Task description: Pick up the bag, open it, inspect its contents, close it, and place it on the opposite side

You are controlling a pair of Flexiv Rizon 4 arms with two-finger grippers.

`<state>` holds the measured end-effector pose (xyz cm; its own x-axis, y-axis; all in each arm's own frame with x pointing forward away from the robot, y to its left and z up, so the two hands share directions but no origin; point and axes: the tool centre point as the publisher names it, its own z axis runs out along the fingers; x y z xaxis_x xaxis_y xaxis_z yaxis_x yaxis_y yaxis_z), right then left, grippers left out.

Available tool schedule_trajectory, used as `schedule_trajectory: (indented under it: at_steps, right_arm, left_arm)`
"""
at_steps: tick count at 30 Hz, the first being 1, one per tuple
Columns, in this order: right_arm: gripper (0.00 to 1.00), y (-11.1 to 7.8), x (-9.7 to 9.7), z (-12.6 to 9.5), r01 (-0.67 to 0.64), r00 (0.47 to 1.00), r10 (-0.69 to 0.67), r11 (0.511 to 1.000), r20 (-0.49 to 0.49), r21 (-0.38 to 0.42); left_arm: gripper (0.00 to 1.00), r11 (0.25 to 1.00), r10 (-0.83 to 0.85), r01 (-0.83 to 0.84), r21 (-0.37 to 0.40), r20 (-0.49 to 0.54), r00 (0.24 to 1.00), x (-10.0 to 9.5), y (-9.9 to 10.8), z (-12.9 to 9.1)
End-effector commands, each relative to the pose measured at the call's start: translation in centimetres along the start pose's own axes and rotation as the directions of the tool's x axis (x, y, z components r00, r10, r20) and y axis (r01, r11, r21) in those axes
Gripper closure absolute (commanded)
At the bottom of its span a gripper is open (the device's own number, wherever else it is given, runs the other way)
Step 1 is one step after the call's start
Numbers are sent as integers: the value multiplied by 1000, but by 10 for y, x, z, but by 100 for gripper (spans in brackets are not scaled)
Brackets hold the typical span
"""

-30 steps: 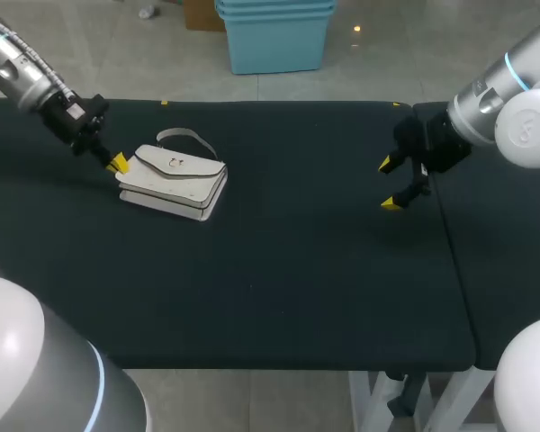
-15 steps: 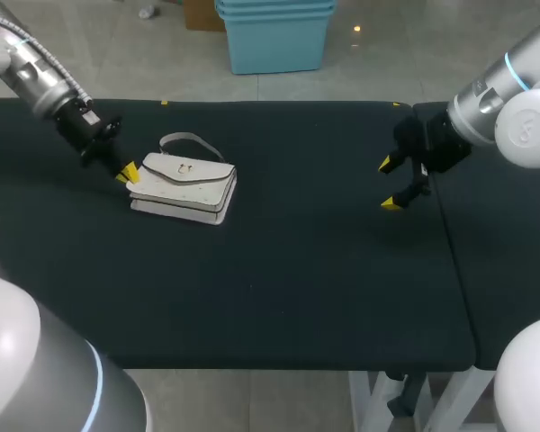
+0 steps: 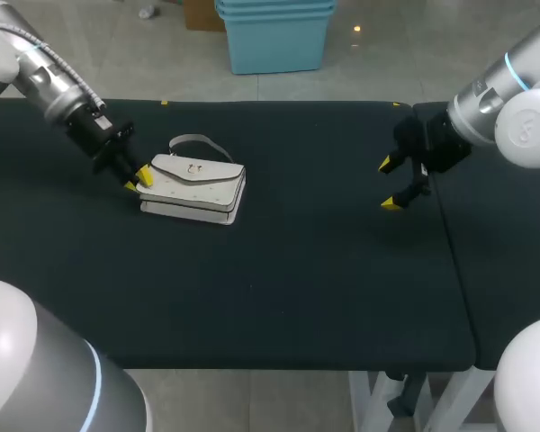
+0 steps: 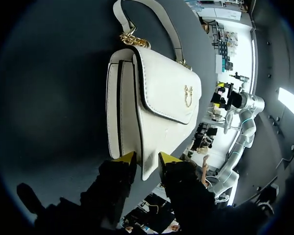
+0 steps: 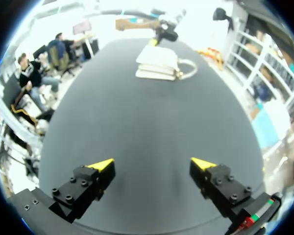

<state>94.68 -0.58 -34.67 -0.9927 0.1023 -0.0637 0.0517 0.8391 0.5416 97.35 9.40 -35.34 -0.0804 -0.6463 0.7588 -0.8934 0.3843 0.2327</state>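
You've barely begun: your left pincer (image 3: pixel 139 177) nips one end of the closed bag (image 3: pixel 198 184) at ten o'clock on the worktop (image 3: pixel 279 270), your right pincer (image 3: pixel 391 184) gapes empty at three o'clock, and lifting, opening, inspecting, closing and placing all remain.

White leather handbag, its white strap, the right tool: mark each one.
white leather handbag (image 3: pixel 198 180), head view, middle of its flap
white strap (image 3: pixel 191 137), head view, top of its loop
right tool (image 3: pixel 388 184), head view, midway between yellow tips

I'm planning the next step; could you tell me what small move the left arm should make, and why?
Probably lift slightly: the left tool seems pinched on the bag, which lies flat and closed on the table; the right tool is open, far off.
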Motion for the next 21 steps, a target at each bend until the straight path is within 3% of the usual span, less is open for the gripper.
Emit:
schedule_trajectory:
  at_steps: [1, 5, 14, 21]
  right_arm:
    - [0, 0, -1, 0, 1, 1000, -1, 1000, -2, -2]
    - [0, 0, -1, 0, 1, 1000, -1, 1000, -2, -2]
    - [0, 0, -1, 0, 1, 1000, -1, 1000, -2, -2]
    - [0, 0, -1, 0, 1, 1000, -1, 1000, -2, -2]
  left_arm:
    - [58, 970, -8, 2, 243, 22, 1000, 6, 7, -4]
    - [69, 964, -18, 12, 265, 20, 1000, 4, 3, -13]
    - [61, 956, -23, 19, 292, 9, 1000, -7, -10, -12]
    - [68, 935, -8, 17, 355, -27, 1000, -5, -21, -8]
